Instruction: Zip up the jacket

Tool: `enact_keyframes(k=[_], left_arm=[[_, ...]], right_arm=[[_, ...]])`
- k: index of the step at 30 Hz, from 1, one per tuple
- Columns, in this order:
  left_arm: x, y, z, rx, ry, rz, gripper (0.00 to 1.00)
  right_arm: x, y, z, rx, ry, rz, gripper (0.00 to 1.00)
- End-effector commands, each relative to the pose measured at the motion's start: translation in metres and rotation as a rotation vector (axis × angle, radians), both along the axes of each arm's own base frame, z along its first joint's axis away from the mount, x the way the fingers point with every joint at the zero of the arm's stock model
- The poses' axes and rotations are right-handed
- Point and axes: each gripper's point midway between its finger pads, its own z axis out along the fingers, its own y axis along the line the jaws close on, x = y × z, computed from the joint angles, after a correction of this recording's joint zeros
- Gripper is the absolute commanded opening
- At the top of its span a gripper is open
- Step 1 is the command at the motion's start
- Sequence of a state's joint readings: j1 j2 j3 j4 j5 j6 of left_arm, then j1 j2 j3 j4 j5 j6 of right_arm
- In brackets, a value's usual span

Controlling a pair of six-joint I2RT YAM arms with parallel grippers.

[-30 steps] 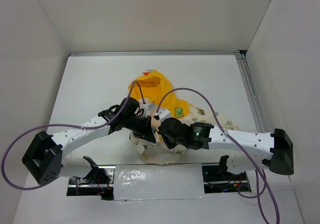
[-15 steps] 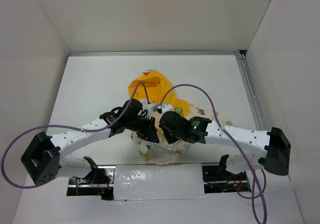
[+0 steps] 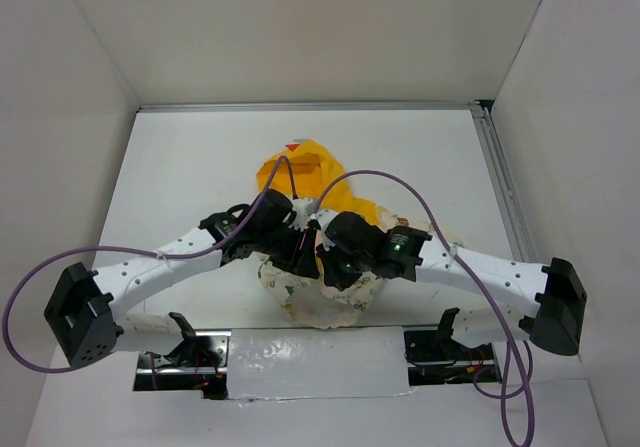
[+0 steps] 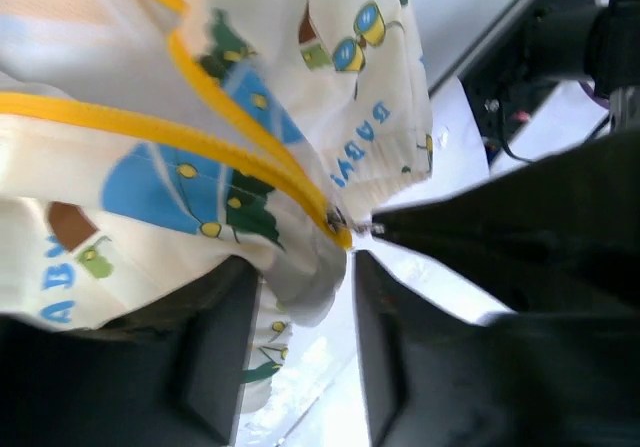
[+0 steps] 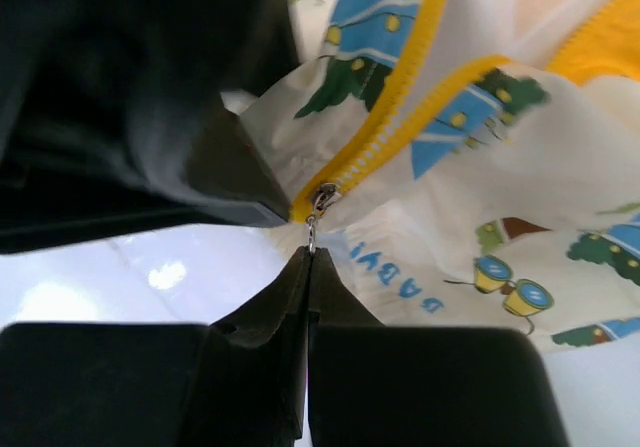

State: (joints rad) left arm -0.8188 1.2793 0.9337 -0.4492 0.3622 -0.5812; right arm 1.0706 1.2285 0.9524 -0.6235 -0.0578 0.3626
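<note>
The jacket lies bunched mid-table, cream printed fabric near me and the yellow hood beyond. Both grippers meet over its front. My left gripper is open, and the bottom corner of the jacket hangs loose between its fingers. My right gripper is shut on the small metal zipper pull, just below the slider at the bottom end of the yellow zipper tape. The left gripper's dark finger sits right beside the slider.
A metal rail runs along the table's right edge. White walls close in the left, back and right. Purple cables arch over both arms. A taped foil strip lies between the arm bases.
My left gripper has opened and let go of the jacket's bottom corner. Both wrists have shifted slightly towards the hood. The right gripper still pinches the zipper pull.
</note>
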Motion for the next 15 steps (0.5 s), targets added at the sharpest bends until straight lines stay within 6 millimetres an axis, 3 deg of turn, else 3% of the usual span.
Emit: enact_keyframes(k=[1,2,4,9,15], left_arm=[[0.014,-0.005,0.04,-0.046,-0.164,-0.027,0.58],[0.014,-0.002,0.042,-0.038,-0.175,-0.023,0.69],[0.014,0.005,0.046,-0.02,-0.218,-0.021,0.99],[0.025,0.026,0.06,0.013,-0.415,0.043,0.99],[0.035,0.028,0.091,-0.049,-0.671,-0.048,0.99]], right_arm=[[-0.005,0.016,0.033,0.128,0.011,0.094,0.0],[-0.005,0.016,0.035,0.142,0.023,0.102,0.0],[-0.006,0.016,0.039,0.179,0.062,0.121,0.0],[-0.005,0.011,0.042,0.216,0.14,0.128,0.0],[0.005,0.004,0.048,0.256,0.193,0.12,0.0]])
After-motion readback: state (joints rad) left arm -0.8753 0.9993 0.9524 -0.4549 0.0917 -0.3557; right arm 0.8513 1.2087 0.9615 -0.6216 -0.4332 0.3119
